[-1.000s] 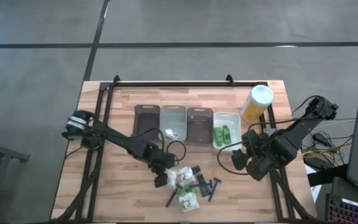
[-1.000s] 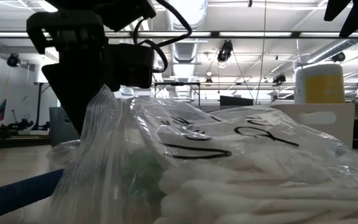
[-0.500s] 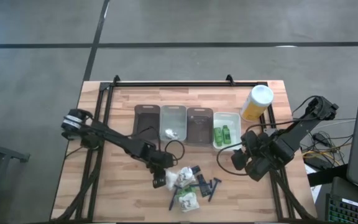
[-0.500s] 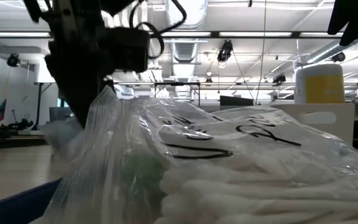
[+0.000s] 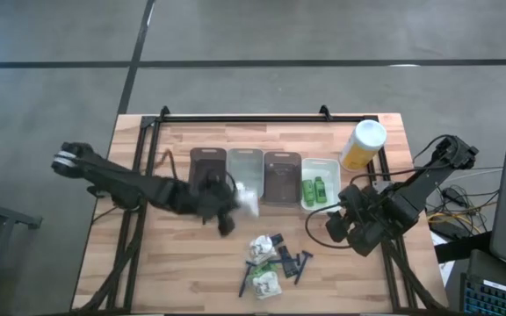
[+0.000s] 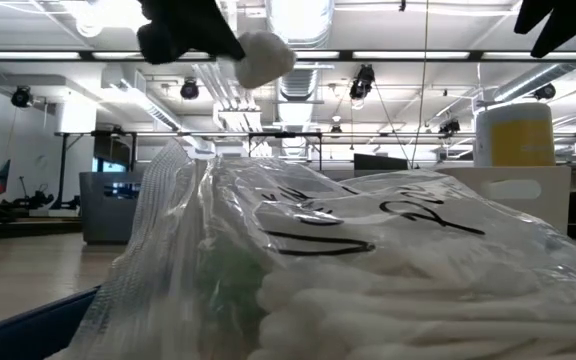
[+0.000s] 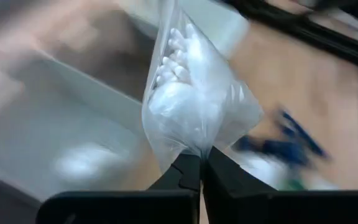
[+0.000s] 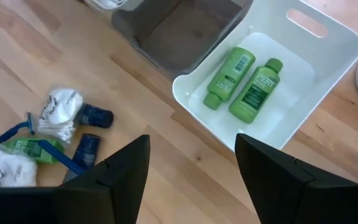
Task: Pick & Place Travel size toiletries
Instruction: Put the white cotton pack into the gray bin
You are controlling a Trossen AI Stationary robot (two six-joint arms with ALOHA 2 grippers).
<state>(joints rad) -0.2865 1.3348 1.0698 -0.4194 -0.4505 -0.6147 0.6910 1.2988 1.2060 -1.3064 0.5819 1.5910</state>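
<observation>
left gripper [image 7: 201,163] clenched on white packet [image 7: 194,102], lifted over clear tray [image 5: 245,168] at table centre, right gripper [image 8: 191,162] released, hovering at 3 o'clock near white bin [image 8: 328,53] with two green tubes [image 8: 242,81]

Left tool [image 7: 201,163] pinched closed — right tool [image 8: 191,158] spread wide.

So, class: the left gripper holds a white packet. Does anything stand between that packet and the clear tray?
Nothing visible does. The left gripper is shut on the white packet, which hangs at the clear tray's near edge. That tray already holds another white packet.
</observation>
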